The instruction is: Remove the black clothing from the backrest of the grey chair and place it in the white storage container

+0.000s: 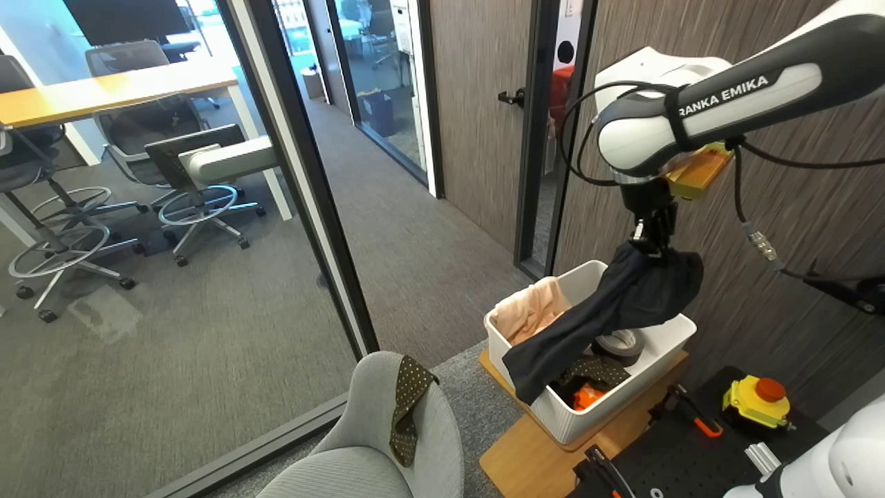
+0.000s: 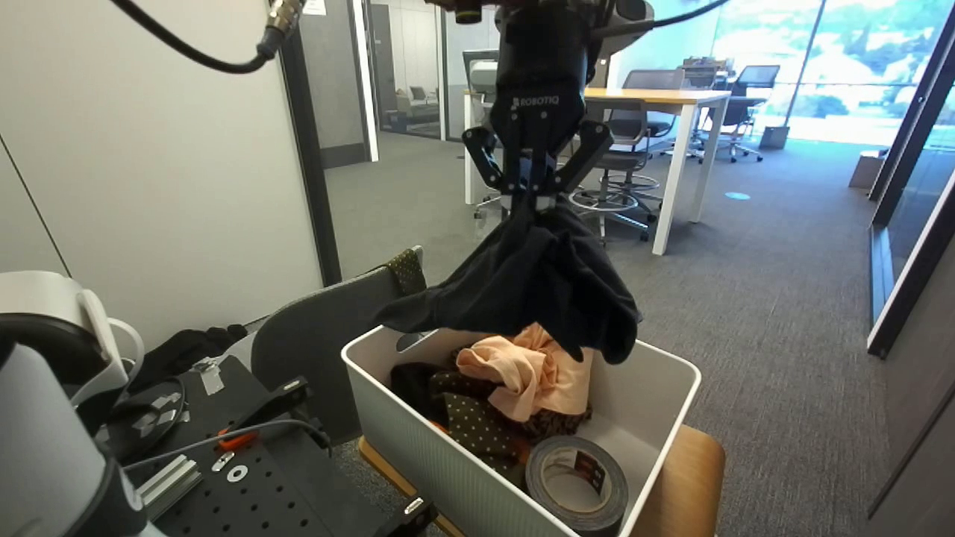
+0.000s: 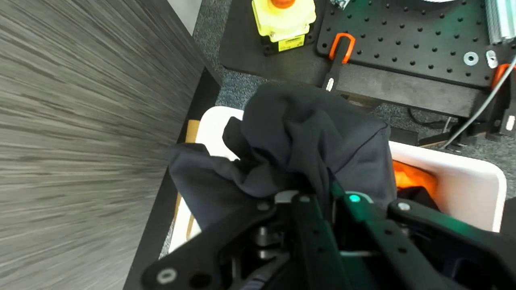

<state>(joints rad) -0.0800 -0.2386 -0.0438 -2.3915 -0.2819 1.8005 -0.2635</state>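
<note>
The black clothing hangs from my gripper, which is shut on its upper part. The gripper holds the cloth over the white storage container. In an exterior view one long part of the cloth slants down across the container's near rim. In the wrist view the cloth bunches in front of the fingers and covers much of the container. The grey chair stands beside the container, with a dotted dark cloth over its backrest.
Inside the container are a peach cloth, a dotted cloth, a tape roll and an orange item. A yellow emergency-stop box sits on the black table. A wood-panelled wall runs close to the container.
</note>
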